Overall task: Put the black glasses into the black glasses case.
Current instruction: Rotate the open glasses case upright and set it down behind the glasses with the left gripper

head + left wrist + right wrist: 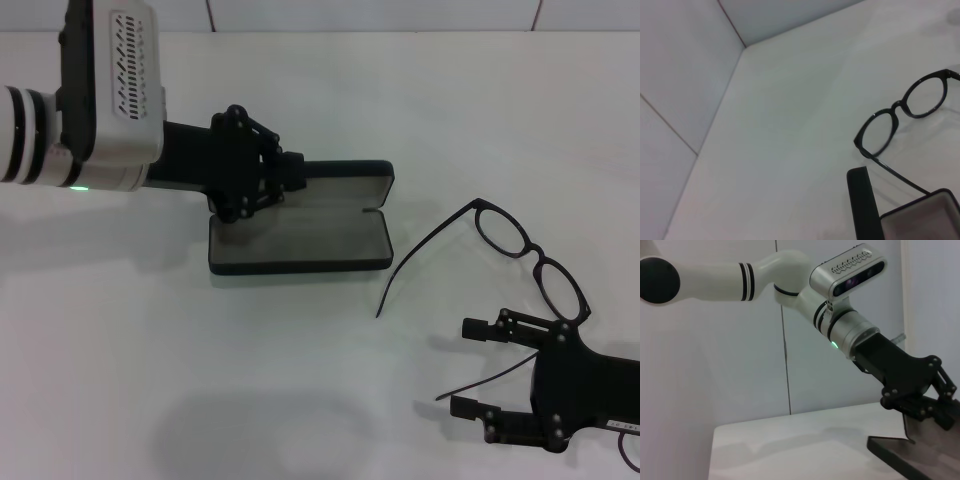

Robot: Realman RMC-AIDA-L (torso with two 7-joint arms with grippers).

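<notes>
Matte black hinged glasses case (298,243) lying open mid-bench, lid held upright, grasped by left gripper (272,180) fingers. Thin black-framed clear-lens glasses (528,260) resting unfolded toward right edge of white bench (200,380), just beyond released right gripper (490,365) fingers.

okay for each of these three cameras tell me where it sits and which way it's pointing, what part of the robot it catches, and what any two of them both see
Head view: sits high, looks down at the table; shows left gripper at the open glasses case, right gripper by the glasses.
Left wrist view: faces across the table toward the wall corner; no arm visible.
Right wrist view: faces the left arm.
Shared: the head and left wrist views both show glasses and case.
</notes>
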